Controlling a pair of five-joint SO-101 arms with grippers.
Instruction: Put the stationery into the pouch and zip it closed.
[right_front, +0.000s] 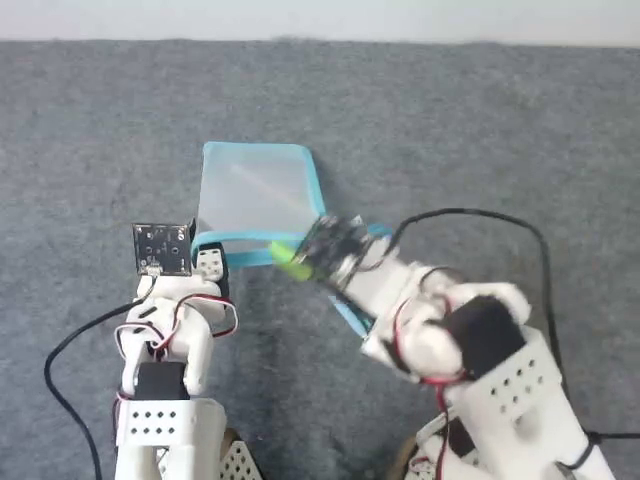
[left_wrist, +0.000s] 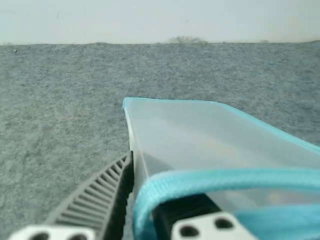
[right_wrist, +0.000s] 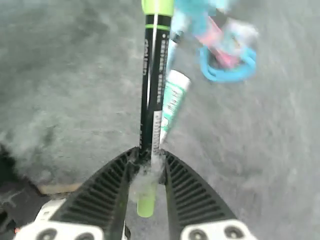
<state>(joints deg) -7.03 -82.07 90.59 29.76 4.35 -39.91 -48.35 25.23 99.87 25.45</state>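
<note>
High view: pen at the pouch mouth, left arm holding the mouth open.
Pouch (right_front: 255, 195) lies at mid-table on the grey mat (right_front: 90, 130), closed end far, blue-zipped mouth near. Left gripper (right_front: 207, 258) is clenched on the mouth's left rim and holds it raised. Right gripper (right_front: 325, 245) grasps a green-capped pen (right_front: 286, 252) near its rear end, with the front tip at the mouth. Key relation: the pouch interior lies far-left of the right gripper, and the pen's long axis points the same way, roughly in line with the forearm. Judgement: the right arm is placed to insert; a push along that axis should do, provided the tip clears the raised rim.
</note>
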